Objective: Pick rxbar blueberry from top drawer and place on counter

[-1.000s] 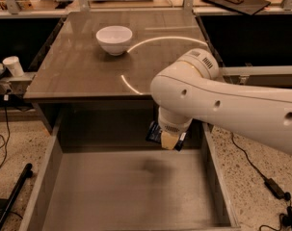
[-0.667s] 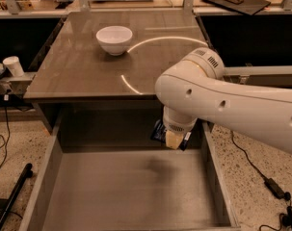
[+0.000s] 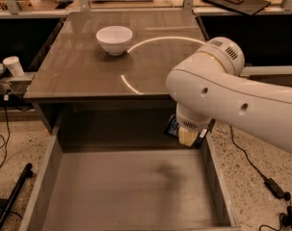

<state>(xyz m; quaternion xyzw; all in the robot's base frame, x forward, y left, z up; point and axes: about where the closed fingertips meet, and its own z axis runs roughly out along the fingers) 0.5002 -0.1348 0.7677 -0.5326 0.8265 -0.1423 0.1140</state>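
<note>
**Inspector:** Camera view, the only one. The top drawer (image 3: 48, 170) stands pulled out below the counter (image 3: 83, 69). The gripper (image 3: 188, 137) hangs over the drawer's back right corner, under the front edge of the counter.

**Supervisor:** And the rxbar blueberry (image 3: 171, 127)?

**Inspector:** At the gripper, showing as a dark blue edge on either side of it and tilted. It sits clear of the drawer floor, which is otherwise bare.

**Supervisor:** State of the jaws?

**Inspector:** The arm (image 3: 222, 90) hides them. With the bar off the floor, I judge them closed on it, but that is a judgement, not a thing seen.

**Supervisor:** Progress?

**Inspector:** Pick apparently made, lift under way. The bar is not yet above counter level, so the carry, placing and release are outstanding. A white bowl (image 3: 114, 39) stands well back on the counter, and the near edge is free for the placing.
</note>
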